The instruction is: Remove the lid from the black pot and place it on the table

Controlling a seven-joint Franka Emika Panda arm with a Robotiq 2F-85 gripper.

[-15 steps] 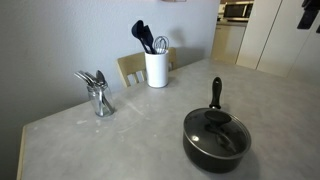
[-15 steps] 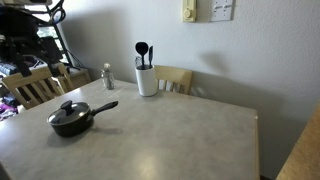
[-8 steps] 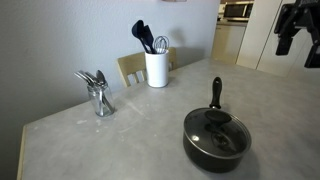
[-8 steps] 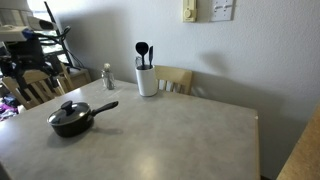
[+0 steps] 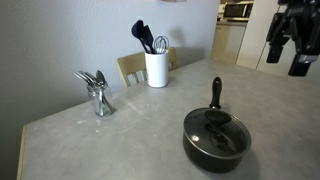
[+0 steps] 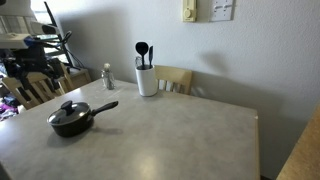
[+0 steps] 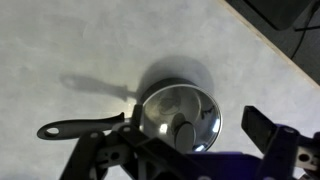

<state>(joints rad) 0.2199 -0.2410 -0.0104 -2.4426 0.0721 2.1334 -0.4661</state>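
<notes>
Approach step. Claw [image 7: 188, 122] spread wide, empty. Lid [image 7: 168, 104] on pot [image 7: 80, 128], directly below claw, well apart. Table [image 7: 60, 50] bare beside it. Next, likely: drop straight, centre on knob [image 7: 185, 130], clamp, lift.

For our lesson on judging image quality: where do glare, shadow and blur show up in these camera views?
Wrist view: the lid carries bright glare on its glass, and the black pot throws a soft shadow onto the table beside it. In an exterior view, the gripper looks dark and blurred against the paler background, while the pot and lid there stay fairly sharp.
</notes>
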